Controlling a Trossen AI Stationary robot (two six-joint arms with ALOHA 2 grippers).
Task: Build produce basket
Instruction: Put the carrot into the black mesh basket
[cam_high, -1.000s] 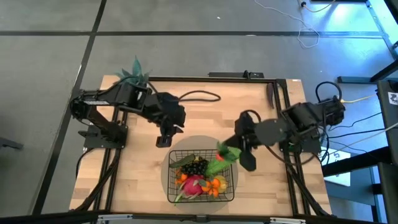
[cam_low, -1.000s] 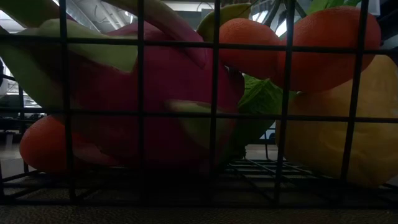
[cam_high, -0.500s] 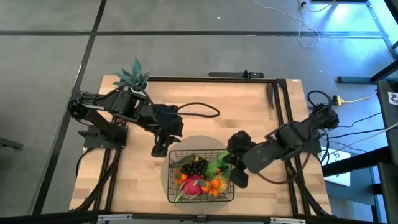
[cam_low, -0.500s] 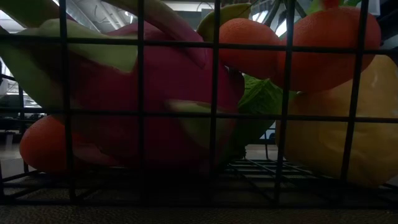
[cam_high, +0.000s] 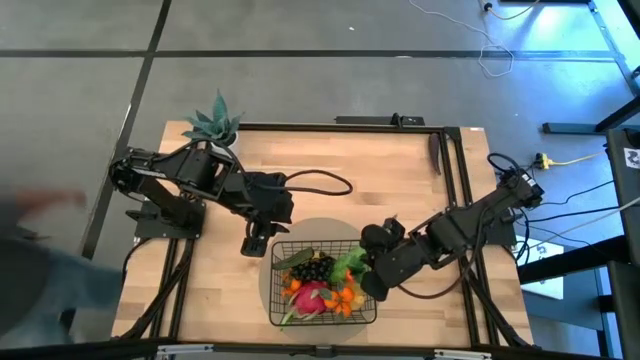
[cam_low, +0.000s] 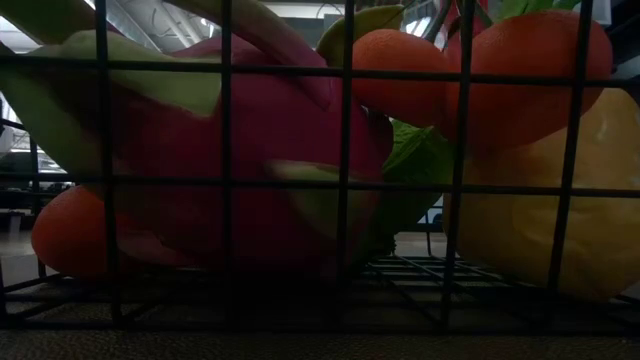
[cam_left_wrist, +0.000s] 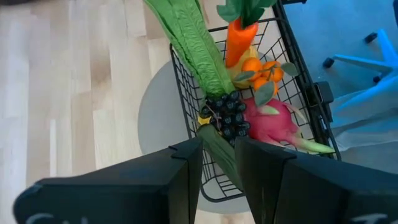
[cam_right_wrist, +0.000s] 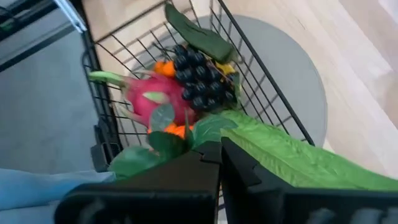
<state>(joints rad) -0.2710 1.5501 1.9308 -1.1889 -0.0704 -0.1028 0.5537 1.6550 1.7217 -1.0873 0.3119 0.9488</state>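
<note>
At the bench's eleven o'clock corner stands a spiky plant. The left gripper hovers just off the basket's ten o'clock corner, jaws apart and empty. The basket sits at the bench's six o'clock edge, holding a dragon fruit, grapes and oranges. At its three o'clock side, the right gripper has its jaws closed on a leafy carrot.

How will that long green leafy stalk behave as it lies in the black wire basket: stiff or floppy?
The long green leafy stalk, already lying in the basket, juts out without obvious drooping, so it is probably fairly stiff. Its thin ribbed blade looks light. Being long, it may hang over the black wire basket's low rim instead of lying flat.
</note>
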